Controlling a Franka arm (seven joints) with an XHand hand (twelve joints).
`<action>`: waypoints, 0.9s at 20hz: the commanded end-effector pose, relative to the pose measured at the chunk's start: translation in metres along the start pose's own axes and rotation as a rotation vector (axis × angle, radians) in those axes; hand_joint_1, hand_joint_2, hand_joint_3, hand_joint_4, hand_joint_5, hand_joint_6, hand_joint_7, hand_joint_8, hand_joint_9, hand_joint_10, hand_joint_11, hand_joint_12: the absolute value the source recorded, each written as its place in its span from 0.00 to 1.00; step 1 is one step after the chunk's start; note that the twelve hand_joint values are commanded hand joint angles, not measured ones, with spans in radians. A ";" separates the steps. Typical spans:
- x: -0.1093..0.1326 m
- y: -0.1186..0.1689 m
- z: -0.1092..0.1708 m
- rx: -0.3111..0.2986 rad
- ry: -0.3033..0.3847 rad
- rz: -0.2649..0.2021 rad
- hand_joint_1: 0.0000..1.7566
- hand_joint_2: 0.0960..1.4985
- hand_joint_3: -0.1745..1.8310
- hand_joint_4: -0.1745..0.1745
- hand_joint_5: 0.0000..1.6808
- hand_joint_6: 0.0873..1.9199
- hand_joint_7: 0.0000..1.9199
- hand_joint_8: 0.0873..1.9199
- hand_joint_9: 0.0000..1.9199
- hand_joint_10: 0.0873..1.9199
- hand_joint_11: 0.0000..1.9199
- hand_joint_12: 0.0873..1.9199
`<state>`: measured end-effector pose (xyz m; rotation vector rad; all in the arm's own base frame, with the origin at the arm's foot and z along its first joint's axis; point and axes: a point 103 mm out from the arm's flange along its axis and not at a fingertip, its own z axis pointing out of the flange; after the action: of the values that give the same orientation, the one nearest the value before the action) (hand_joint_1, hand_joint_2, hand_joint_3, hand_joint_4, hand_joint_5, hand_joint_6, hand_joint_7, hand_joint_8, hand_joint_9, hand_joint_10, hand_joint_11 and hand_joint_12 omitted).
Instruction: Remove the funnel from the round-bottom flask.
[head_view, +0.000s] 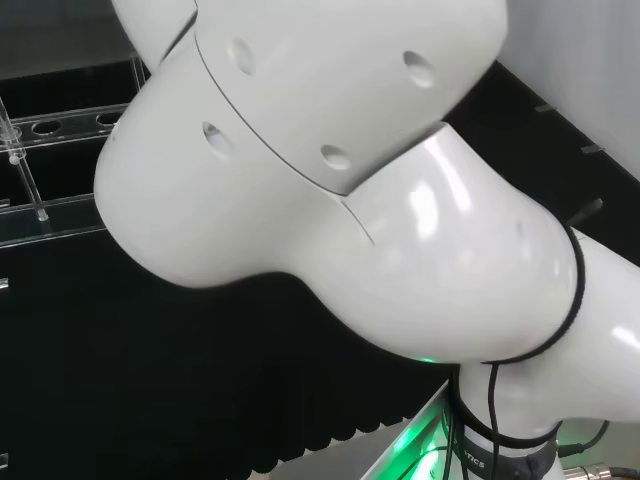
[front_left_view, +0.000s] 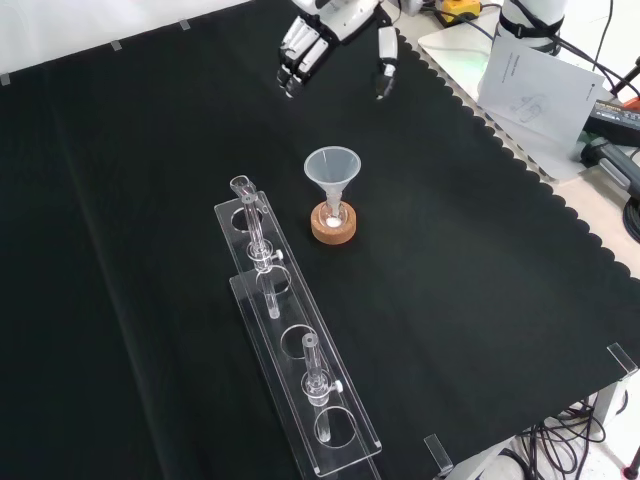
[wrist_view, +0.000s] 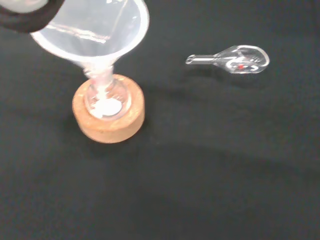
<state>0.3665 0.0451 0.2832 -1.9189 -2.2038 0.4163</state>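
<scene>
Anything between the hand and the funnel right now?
No. In the front view, the stretch of black cloth between the open hand and the funnel in the flask on its cork ring is bare.

Black cloth (front_left_view: 480, 300): cork stand (front_left_view: 333, 226), clear rack (front_left_view: 300, 370), maybe small flask (wrist_view: 235, 58)

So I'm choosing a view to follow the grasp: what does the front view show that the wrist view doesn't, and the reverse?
Front view alone: the hand, fingers relaxed, apart from the funnel, plus the clear tube rack. Wrist view alone: a small glass piece lying on its side on the cloth. Both: the funnel in the flask on its cork ring.
</scene>
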 end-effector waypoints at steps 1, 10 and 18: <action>0.018 0.003 0.015 0.037 0.004 -0.001 0.36 0.39 0.24 0.40 0.06 0.00 0.00 0.21 0.09 0.36 0.18 0.73; 0.030 0.030 0.035 0.092 0.003 -0.025 0.36 0.40 0.21 0.45 0.00 0.00 0.00 0.01 0.01 0.40 0.17 0.75; 0.040 0.049 0.044 0.093 -0.014 -0.050 0.35 0.41 0.19 0.47 0.00 0.00 0.00 0.00 0.00 0.34 0.14 0.75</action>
<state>0.3803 0.0795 0.2302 -1.8212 -2.1803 0.5227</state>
